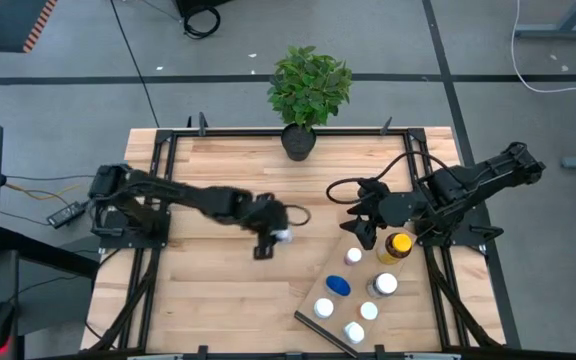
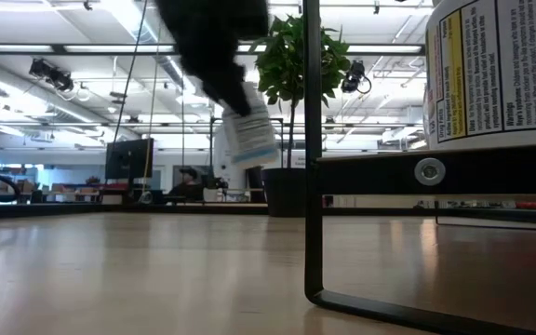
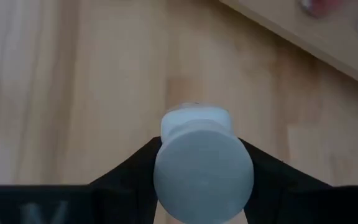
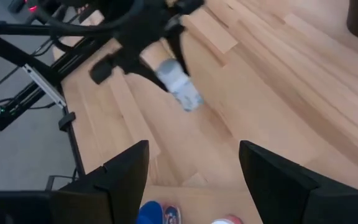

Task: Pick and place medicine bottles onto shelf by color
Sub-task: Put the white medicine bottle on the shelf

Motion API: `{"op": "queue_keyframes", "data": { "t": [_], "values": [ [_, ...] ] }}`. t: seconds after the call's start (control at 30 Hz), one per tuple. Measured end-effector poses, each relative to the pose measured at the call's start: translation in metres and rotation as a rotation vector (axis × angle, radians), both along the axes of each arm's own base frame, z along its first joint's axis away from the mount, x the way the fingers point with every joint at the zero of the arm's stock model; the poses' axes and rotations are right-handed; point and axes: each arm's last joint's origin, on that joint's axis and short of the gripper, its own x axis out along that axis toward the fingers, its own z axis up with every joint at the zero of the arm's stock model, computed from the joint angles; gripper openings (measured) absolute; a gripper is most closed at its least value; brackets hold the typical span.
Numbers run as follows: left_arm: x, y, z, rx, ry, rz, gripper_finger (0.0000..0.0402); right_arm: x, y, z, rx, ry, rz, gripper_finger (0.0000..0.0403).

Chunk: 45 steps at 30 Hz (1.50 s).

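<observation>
My left gripper (image 1: pixel 273 238) hovers over the table's middle, shut on a small white medicine bottle (image 1: pixel 284 237), which the low view shows in the air (image 2: pixel 247 130). The shelf (image 1: pixel 313 322), a light-wood board with dark trim, lies at the right near corner. On it stand several white-capped bottles (image 1: pixel 385 284), a blue-capped one (image 1: pixel 339 286) and an amber one with a yellow cap (image 1: pixel 398 245). My right gripper (image 4: pixel 194 180) is open and holds nothing, above the shelf's far end beside the amber bottle. My left gripper pinches the white bottle at its cap end (image 3: pixel 204 171), one dark finger (image 3: pixel 135 168) on each side. The fingers come from above, slanting toward the table's right. The bottle is lifted clear of the table and hangs tilted below the fingers, its body (image 2: pixel 249 140) pointing down.
A potted green plant (image 1: pixel 309 85) stands at the middle of the far edge. The shelf's dark trim (image 2: pixel 389 172) and a thin black upright (image 2: pixel 313 186) show close in the low view, with a labelled bottle (image 2: pixel 496 65) on top. Bare planks (image 1: pixel 218 290) lie between the arms.
</observation>
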Motion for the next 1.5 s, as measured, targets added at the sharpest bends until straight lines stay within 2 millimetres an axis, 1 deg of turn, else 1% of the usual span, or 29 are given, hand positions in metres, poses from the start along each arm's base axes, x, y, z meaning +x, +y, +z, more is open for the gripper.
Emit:
{"op": "queue_keyframes", "data": {
  "t": [0.07, 0.2, 0.33, 0.47, 0.57, 0.7, 0.8, 0.9, 0.97, 1.07, 1.13, 1.2, 1.3, 1.4, 1.5],
  "values": [
    [0.016, 0.009, 0.002, 0.004, 0.037, 0.016, 0.0173, -0.003, -0.001, 0.003, -0.006, -0.010, 0.010, 0.0257],
    [0.044, 0.021, -0.006, -0.010, 0.103, 0.000, 0.0173, -0.012, -0.005, 0.009, -0.016, -0.035, 0.024, 0.0257],
    [0.066, 0.027, -0.013, -0.013, 0.122, 0.004, 0.0180, -0.025, -0.011, 0.017, -0.036, -0.059, 0.036, 0.0257],
    [0.087, 0.032, -0.016, -0.018, 0.126, 0.021, 0.0175, -0.039, -0.017, 0.019, -0.076, -0.038, 0.034, 0.0257],
    [0.098, 0.038, -0.028, -0.008, 0.179, 0.046, 0.0176, -0.047, -0.020, 0.019, -0.110, -0.011, 0.052, 0.0257],
    [0.108, 0.046, -0.051, -0.030, 0.236, 0.113, 0.0189, -0.050, -0.022, 0.018, -0.165, 0.016, 0.097, 0.0257],
    [0.109, 0.048, -0.056, -0.045, 0.250, 0.148, 0.0192, -0.051, -0.022, 0.019, -0.198, 0.023, 0.125, 0.0257],
    [0.110, 0.048, -0.057, -0.048, 0.248, 0.164, 0.0191, -0.052, -0.022, 0.019, -0.225, 0.026, 0.150, 0.0257],
    [0.110, 0.048, -0.054, -0.049, 0.246, 0.164, 0.0196, -0.051, -0.023, 0.019, -0.239, 0.029, 0.157, 0.0257],
    [0.113, 0.048, -0.048, -0.059, 0.240, 0.172, 0.0213, -0.051, -0.025, 0.019, -0.261, 0.034, 0.164, 0.0257],
    [0.118, 0.048, -0.040, -0.073, 0.207, 0.187, 0.0230, -0.050, -0.028, 0.019, -0.293, 0.037, 0.155, 0.0257],
    [0.121, 0.048, -0.029, -0.100, 0.170, 0.196, 0.0251, -0.050, -0.030, 0.019, -0.361, 0.041, 0.152, 0.0257],
    [0.123, 0.048, -0.014, -0.140, 0.162, 0.189, 0.0287, -0.049, -0.030, 0.020, -0.463, 0.044, 0.204, 0.0257],
    [0.124, 0.048, 0.001, -0.147, 0.161, 0.178, 0.0323, -0.049, -0.030, 0.020, -0.470, 0.047, 0.210, 0.0257],
    [0.118, 0.048, 0.016, -0.136, 0.210, 0.175, 0.0349, -0.050, -0.030, 0.020, -0.423, 0.044, 0.166, 0.0257]
  ]
}}
